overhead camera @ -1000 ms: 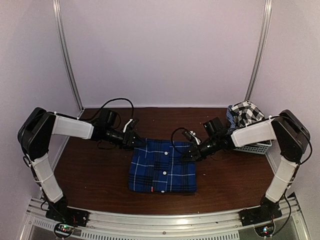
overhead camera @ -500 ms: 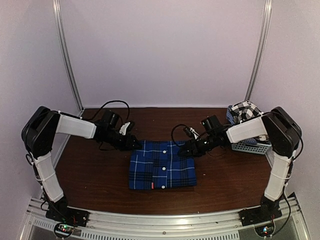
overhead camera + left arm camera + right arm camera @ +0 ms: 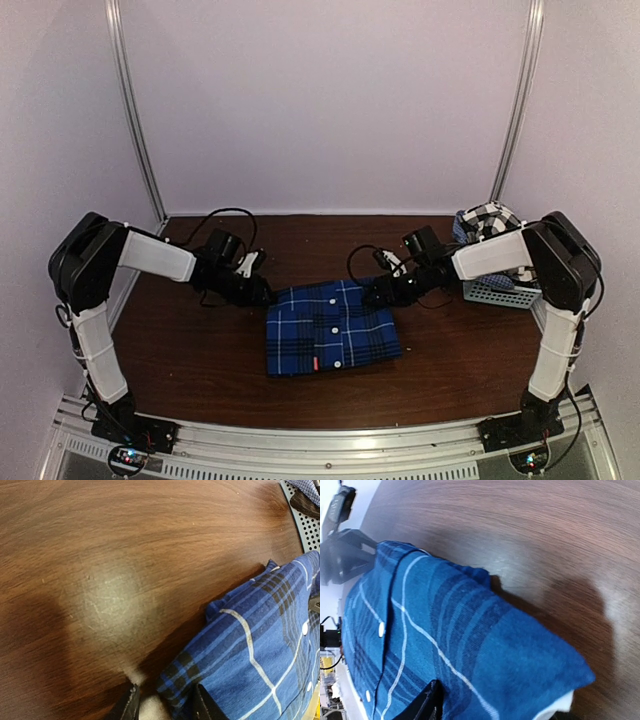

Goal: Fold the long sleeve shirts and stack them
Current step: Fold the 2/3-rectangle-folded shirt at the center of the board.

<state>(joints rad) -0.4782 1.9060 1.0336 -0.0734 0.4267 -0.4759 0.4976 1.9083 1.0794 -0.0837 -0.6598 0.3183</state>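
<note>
The royal-blue plaid shirt (image 3: pixel 332 327) lies folded in a rectangle at mid-table, white buttons up, slightly skewed. My left gripper (image 3: pixel 262 293) is at its far left corner. In the left wrist view the shirt's corner (image 3: pixel 240 645) sits between the parted fingers of that gripper (image 3: pixel 165 702), with a gap on the left side. My right gripper (image 3: pixel 377 293) is at the far right corner. Its fingers (image 3: pixel 427 705) stand apart around the shirt's folded edge (image 3: pixel 520 655). The black-and-white checked shirt (image 3: pixel 490 224) lies bunched in the basket at the right.
A pale mesh basket (image 3: pixel 503 291) stands at the right edge of the table, behind the right forearm. Its rim (image 3: pixel 300 525) shows in the left wrist view. Black cables loop over the table behind both wrists. Bare brown wood surrounds the folded shirt.
The right gripper has opened and let go of the shirt's edge. The left gripper's fingers have narrowed. Both wrists drew back toward the far corners, and the shirt shifted slightly right and skewed.
</note>
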